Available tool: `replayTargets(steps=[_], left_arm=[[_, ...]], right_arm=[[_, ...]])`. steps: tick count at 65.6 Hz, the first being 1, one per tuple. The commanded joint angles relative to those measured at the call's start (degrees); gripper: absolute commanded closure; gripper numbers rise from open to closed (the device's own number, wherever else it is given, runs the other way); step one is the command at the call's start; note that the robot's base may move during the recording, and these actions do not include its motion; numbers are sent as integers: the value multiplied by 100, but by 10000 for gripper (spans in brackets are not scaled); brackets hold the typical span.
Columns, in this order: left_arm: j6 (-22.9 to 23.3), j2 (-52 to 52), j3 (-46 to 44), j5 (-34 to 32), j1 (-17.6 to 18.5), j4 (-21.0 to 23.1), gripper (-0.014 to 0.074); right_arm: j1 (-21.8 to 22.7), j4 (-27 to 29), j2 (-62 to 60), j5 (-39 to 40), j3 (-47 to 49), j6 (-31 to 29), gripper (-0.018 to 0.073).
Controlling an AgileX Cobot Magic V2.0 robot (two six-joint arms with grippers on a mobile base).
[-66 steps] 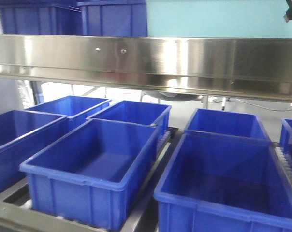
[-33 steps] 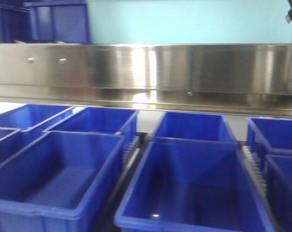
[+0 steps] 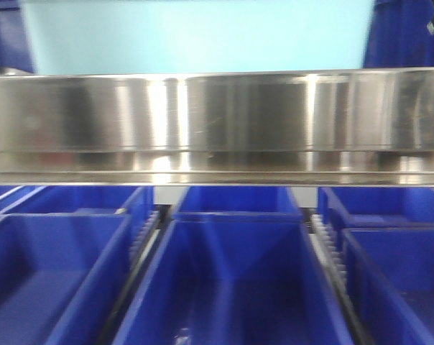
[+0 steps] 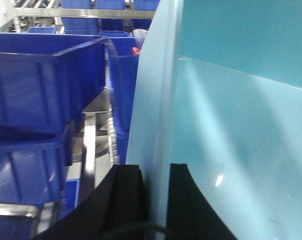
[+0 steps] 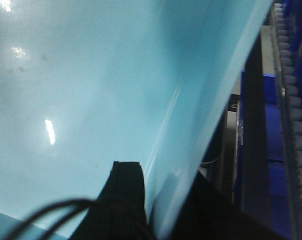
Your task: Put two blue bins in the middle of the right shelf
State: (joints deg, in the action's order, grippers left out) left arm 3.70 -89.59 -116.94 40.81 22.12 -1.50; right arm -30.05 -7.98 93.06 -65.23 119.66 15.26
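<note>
I hold a light blue bin (image 3: 195, 36) up in front of me; it fills the top of the front view above the steel rail. In the left wrist view my left gripper (image 4: 156, 167) is shut on the bin's left wall (image 4: 156, 90), one black finger on each side. In the right wrist view my right gripper (image 5: 163, 172) is shut on the bin's right wall (image 5: 211, 85) in the same way. The bin's pale inside (image 5: 91, 75) is bare. Neither gripper shows in the front view.
A wide shiny steel shelf beam (image 3: 217, 122) crosses the front view. Below it, dark blue bins stand in rows on roller tracks: one at centre (image 3: 231, 287), one left (image 3: 52, 273), one right (image 3: 396, 280). More dark blue bins (image 4: 41, 85) are stacked at my left.
The front view has swung right along the shelf: the bins below slid left and now face me squarely, and the steel beam looks larger and lower. The held bin stays in both grippers.
</note>
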Motion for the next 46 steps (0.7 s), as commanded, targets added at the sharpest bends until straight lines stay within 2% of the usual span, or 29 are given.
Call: replayTargets(steps=[1,46], left_arm=[[154,107,-75,-456,89,478,707],[154,107,-75,-456,89,478,707]], right_arm=[[-34,163,-43,188,47,-203,713],[-34,163,-43,188,47,-203,713]])
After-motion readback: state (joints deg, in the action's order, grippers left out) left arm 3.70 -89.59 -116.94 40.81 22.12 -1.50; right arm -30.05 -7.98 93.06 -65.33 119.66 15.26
